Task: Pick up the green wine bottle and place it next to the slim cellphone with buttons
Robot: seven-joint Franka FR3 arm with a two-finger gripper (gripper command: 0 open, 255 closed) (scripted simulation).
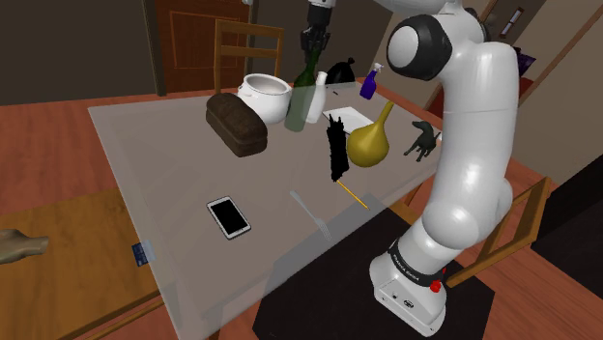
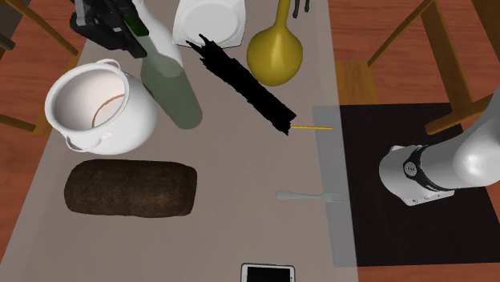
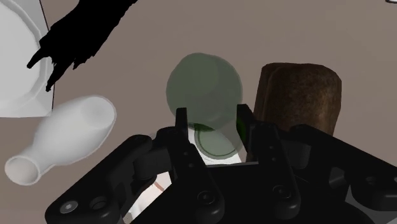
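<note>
The green wine bottle (image 1: pixel 304 99) stands upright among the things at the far end of the table; its dark neck is clasped by my gripper (image 1: pixel 310 45), which comes down from above. In the wrist view the fingers (image 3: pixel 242 121) press on the neck on both sides, with the pale green body (image 3: pixel 205 89) below them. From overhead the gripper (image 2: pixel 128 28) sits on the bottle (image 2: pixel 172 80) beside the white pot. Whether the base touches the table I cannot tell. A flat phone with a dark screen and white frame (image 1: pixel 229 216) (image 2: pixel 268 273) lies near the table's front.
Close around the bottle are a white pot (image 1: pixel 264 97), a dark bread loaf (image 1: pixel 235 122), a black ragged thing (image 1: pixel 336 150), a yellow gourd vase (image 1: pixel 369 140) and a white plate (image 2: pixel 210 20). A fork (image 1: pixel 311 214) lies at the table's edge nearest my base. A small blue thing (image 1: pixel 143 253) sits at the table's edge.
</note>
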